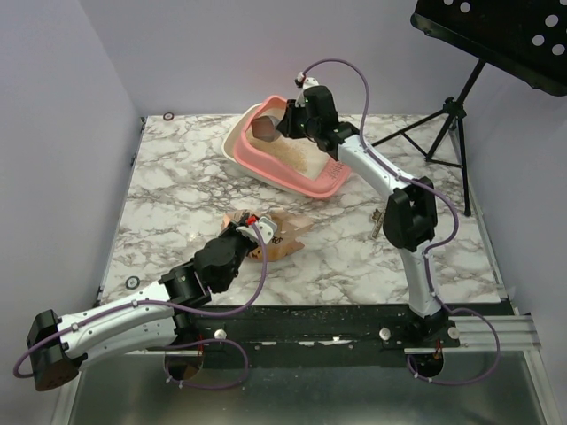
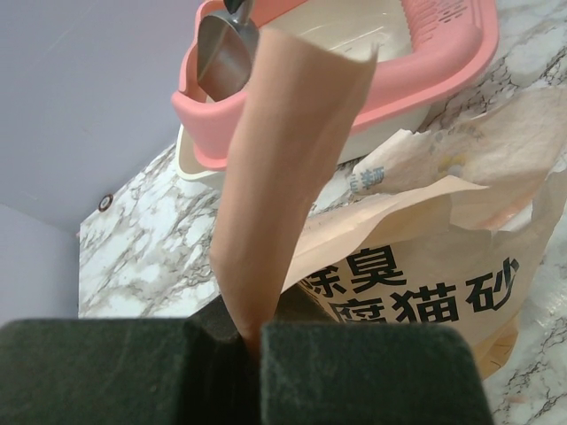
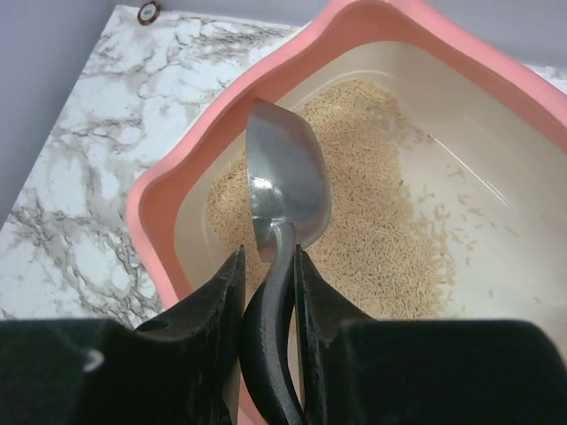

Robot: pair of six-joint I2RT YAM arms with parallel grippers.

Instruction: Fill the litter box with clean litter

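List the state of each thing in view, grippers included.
litter box: on the table, partly filled
clean litter: thin patch on the box floor, with bare floor around it
scoop: held over the box, bowl looks empty
litter bag: torn open, one flap pulled up
left gripper: shut on the litter bag flap
right gripper: shut on the scoop handle

Work surface: a table [image 1: 168,190] with a white marble-pattern top veined in grey. Pale lavender walls [image 1: 177,53] enclose it at 9, 12 and 3 o'clock. A black strip [image 1: 310,320] runs along the 6 o'clock edge. At 2 o'clock stands a black music stand [image 1: 496,35], its perforated desk carried on a tripod [image 1: 454,111]. Lighting is even and diffuse.
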